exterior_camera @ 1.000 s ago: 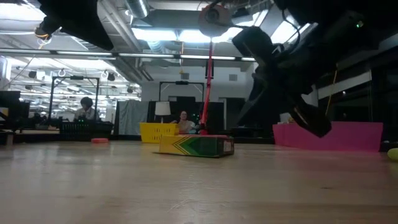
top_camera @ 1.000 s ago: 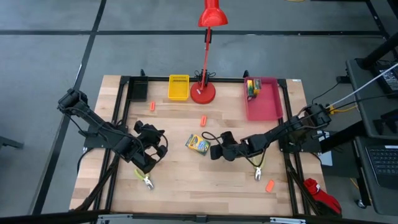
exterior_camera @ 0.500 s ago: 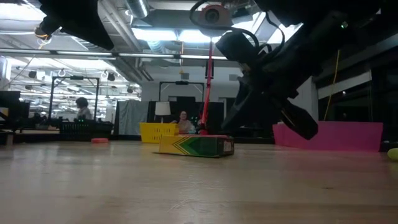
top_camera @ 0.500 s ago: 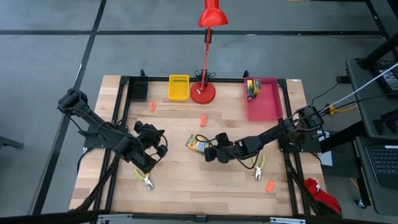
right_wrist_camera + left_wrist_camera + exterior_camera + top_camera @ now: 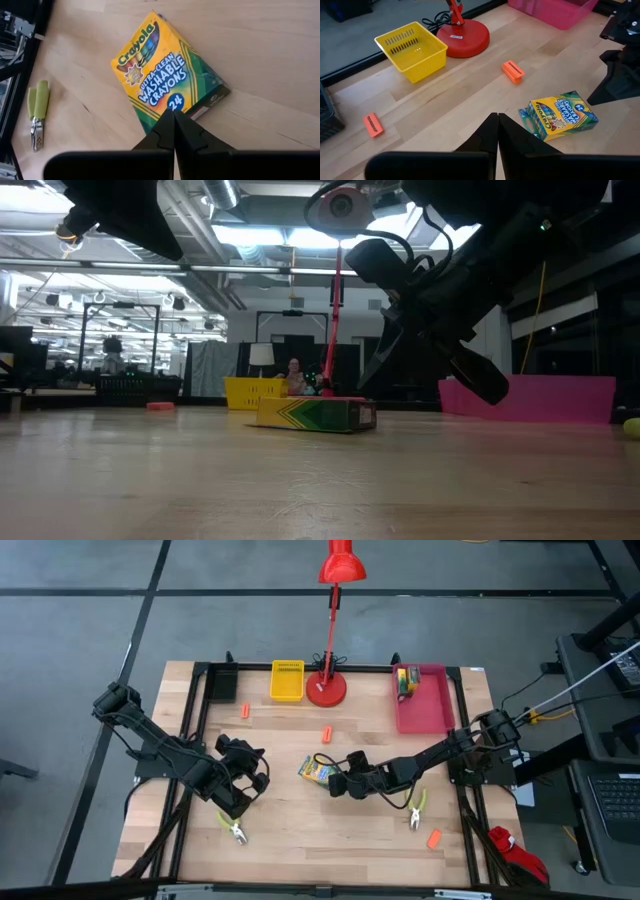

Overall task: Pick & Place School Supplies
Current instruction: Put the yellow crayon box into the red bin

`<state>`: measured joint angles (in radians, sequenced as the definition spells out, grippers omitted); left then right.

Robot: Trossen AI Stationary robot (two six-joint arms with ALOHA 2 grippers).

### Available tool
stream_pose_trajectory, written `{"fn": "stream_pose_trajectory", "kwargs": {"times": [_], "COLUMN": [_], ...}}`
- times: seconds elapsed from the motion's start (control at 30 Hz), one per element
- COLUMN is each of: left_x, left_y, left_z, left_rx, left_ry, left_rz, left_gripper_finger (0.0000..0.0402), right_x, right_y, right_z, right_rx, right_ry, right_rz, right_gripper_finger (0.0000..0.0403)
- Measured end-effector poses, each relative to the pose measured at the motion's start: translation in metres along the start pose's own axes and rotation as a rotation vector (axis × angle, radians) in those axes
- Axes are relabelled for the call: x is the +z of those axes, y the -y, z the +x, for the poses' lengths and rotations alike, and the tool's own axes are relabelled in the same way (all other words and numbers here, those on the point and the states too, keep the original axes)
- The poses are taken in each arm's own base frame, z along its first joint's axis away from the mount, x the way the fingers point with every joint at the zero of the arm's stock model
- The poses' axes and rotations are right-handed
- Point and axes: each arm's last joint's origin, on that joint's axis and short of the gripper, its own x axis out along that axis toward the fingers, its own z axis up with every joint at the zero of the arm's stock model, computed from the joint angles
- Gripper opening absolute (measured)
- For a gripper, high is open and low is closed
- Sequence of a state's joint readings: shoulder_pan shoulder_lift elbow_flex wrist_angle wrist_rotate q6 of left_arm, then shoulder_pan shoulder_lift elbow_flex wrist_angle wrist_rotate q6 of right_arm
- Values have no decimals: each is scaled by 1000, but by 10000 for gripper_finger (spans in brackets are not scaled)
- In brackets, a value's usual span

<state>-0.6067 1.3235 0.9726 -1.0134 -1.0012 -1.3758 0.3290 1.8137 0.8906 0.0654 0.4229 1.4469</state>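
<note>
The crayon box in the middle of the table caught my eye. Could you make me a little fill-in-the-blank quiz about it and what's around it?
1. The crayon box on the bare wood lies right in front of the ____ gripper.
2. The fingers of that gripper, seen in its wrist view, are ____.
3. The red lamp stands between the yellow tray and the ____ tray.
4. The number printed on the box is ____.

Missing words: right; shut; pink; 24
</note>
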Motion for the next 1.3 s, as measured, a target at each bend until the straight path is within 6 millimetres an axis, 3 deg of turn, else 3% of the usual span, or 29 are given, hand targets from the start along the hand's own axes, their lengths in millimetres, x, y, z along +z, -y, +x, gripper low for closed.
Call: {"fn": "stream_pose_trajectory", "kwargs": {"times": [0.37, 1.03, 1.3], "left_x": [0, 0, 0], "left_y": [0, 0, -1], "left_z": [0, 0, 0], "left_rx": [0, 1, 6], "left_ry": [0, 0, -1], "left_rz": [10, 12, 30], "left_gripper_finger": [5, 7, 3], "right_x": [0, 3, 4], "right_y": [2, 5, -1], "right_z": [0, 2, 2], "right_rx": [-18, -45, 6], "right_ry": [-16, -57, -57], "right_rz": [-12, 260, 293], "right_gripper_finger": [0, 0, 0]}}
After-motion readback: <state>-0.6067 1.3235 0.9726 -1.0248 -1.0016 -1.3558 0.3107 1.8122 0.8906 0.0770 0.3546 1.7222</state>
